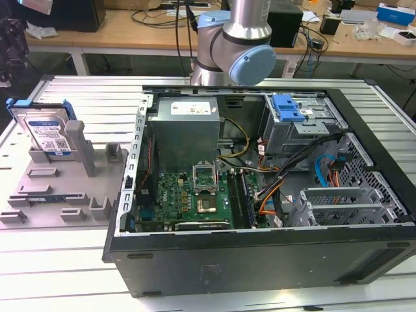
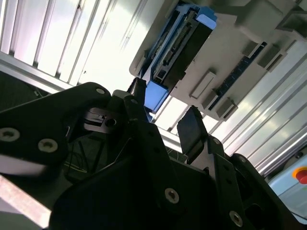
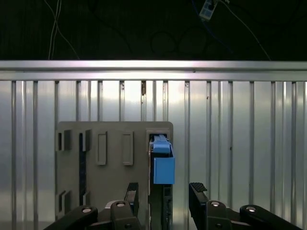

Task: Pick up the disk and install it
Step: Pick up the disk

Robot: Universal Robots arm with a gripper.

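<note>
Standing on edge in a slot of a grey rack [image 1: 71, 188], the disk [image 1: 47, 133] is seen near the exterior view's left, its labelled face turned outward and its blue bracket framing it. The rack is laid flat on the ribbed metal bench [image 1: 65, 273], just beside an open case [image 1: 260, 253] that lies on its side.

Inside the case, a grey power supply [image 1: 185, 130] is fitted in the far corner toward the exterior view's left, with a green board [image 1: 195, 195] in front of it. A grey drive cage [image 1: 299, 130] topped by a blue latch [image 1: 287, 107] is mounted in the far corner toward the exterior view's right. Loose cables [image 1: 286, 188] are strung between the cage and the board. The arm [image 1: 240, 39] is seen behind the case's far wall.

In the first wrist view, the hand [image 3: 164, 191] is shown with its dark fingers [image 3: 196, 191] spread wide and nothing pinched. The disk [image 3: 163, 167] is seen edge-on through the gap between them, seated in the rack [image 3: 110, 177] beyond the fingertips. In the second wrist view, the hand [image 2: 165, 103] is again spread. There the disk [image 2: 180, 45] and rack [image 2: 249, 19] are viewed at a slant past it, apart from the fingers.
</note>
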